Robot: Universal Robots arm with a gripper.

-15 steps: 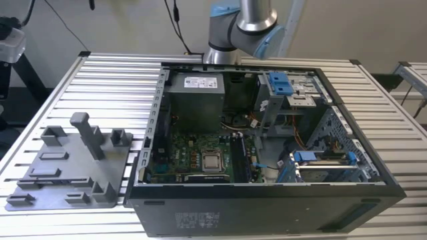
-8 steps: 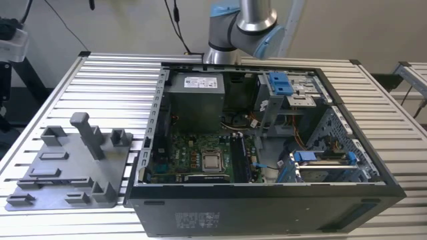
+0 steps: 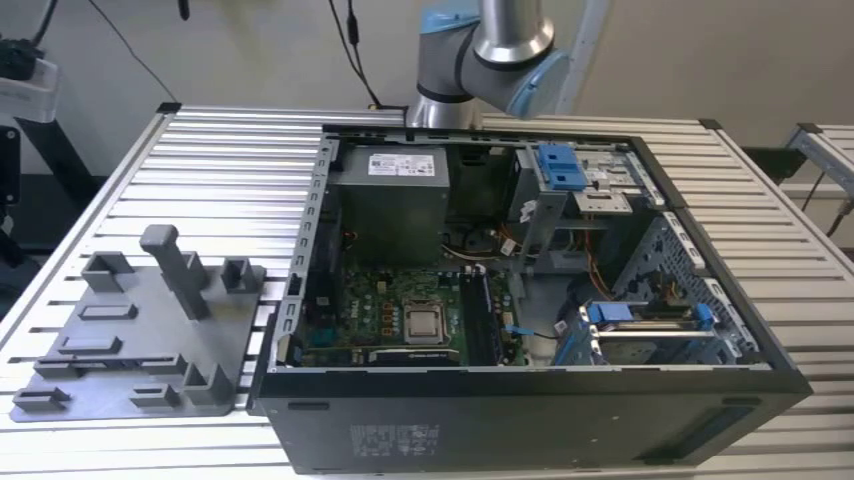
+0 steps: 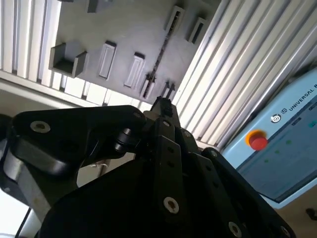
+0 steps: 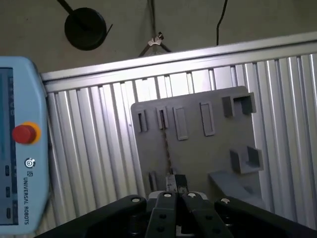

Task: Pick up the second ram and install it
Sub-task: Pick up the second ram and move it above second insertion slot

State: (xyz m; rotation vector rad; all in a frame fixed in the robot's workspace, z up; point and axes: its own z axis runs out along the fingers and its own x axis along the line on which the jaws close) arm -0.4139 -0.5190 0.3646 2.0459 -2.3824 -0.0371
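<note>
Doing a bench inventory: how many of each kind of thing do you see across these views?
Computer case: 1
Grey fixture tray: 1
Second ram, edge-on in that tray: 1
Teach pendant: 1
Total: 4

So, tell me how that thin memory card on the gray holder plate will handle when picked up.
The second ram shows as a slim edge-on strip on the gray holder plate, so it is probably light and stiff. Being so thin, it likely gives little to grip and could tip if pushed sideways. It is probably fragile if bent.
</note>
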